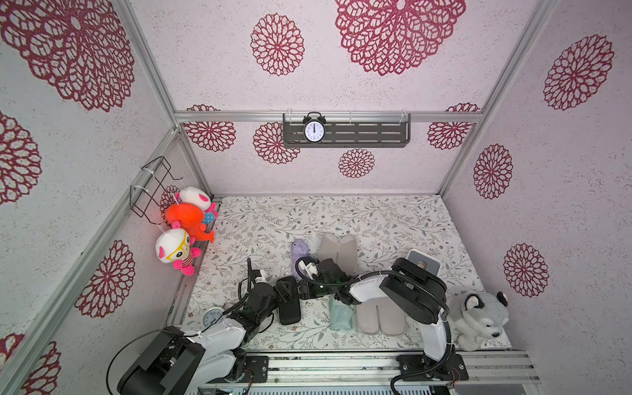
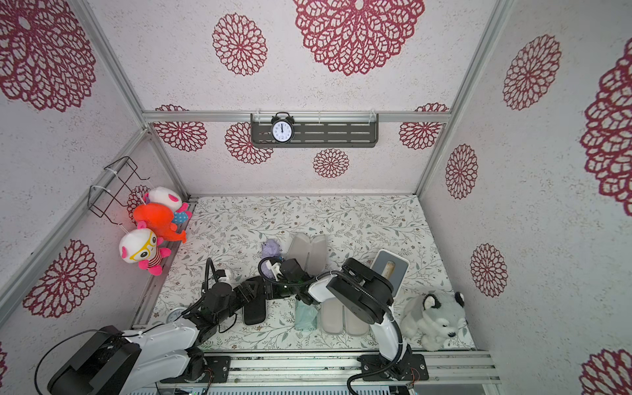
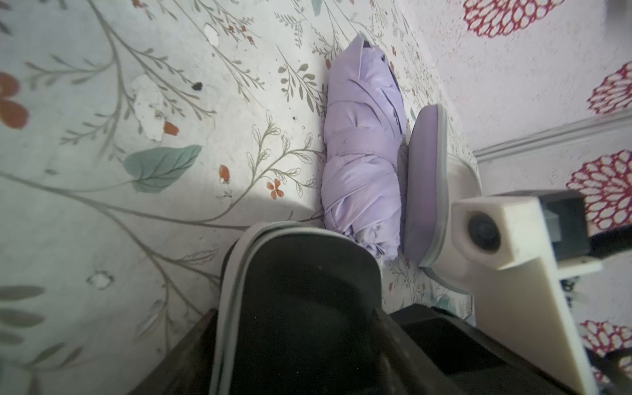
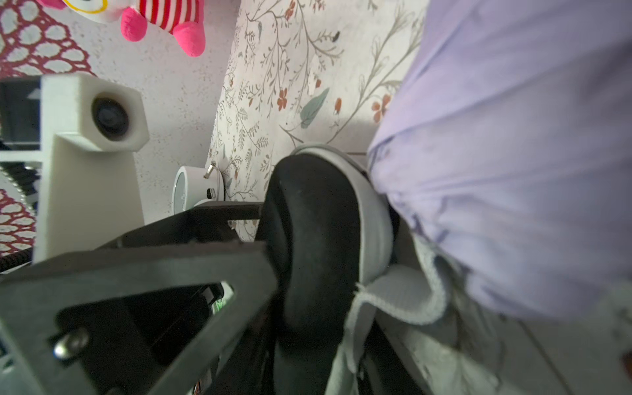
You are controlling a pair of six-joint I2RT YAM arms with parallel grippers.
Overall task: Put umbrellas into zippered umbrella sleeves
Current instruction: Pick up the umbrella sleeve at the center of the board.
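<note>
Table (image 1: 393,219) held all three sleeves. Mint sleeve (image 1: 379,319) and lilac sleeve (image 1: 338,249) both lay open, grey lining up, empty. Black sleeve (image 1: 290,309) lay folded shut nr the front, betw. the two arms. Lilac umbrella (image 1: 299,249) lay just beside its sleeve, touching its shell in the left wrist view. Mint umbrella (image 1: 340,314) lay right beside the mint sleeve. No black umbrella in sight anywhere, so prob. already inside the black sleeve.

Left gripper (image 1: 285,290) was at the black sleeve's far end, jaws spread wide w/ the sleeve's end betw. them, nothing pinched as far as I could see. Right gripper (image 1: 303,287) was at that same end, part open, but can't tell whether it had hold of anything. Right wrist view showed a loose grey zip tape (image 4: 393,297) at that end, so the zip looked not fully run.

Step in hand, I'd judge: closing the black sleeve. Next move prob. needs one gripper steadying the shell while the other finds the zip pull. After that, the lilac umbrella into the lilac sleeve.
</note>
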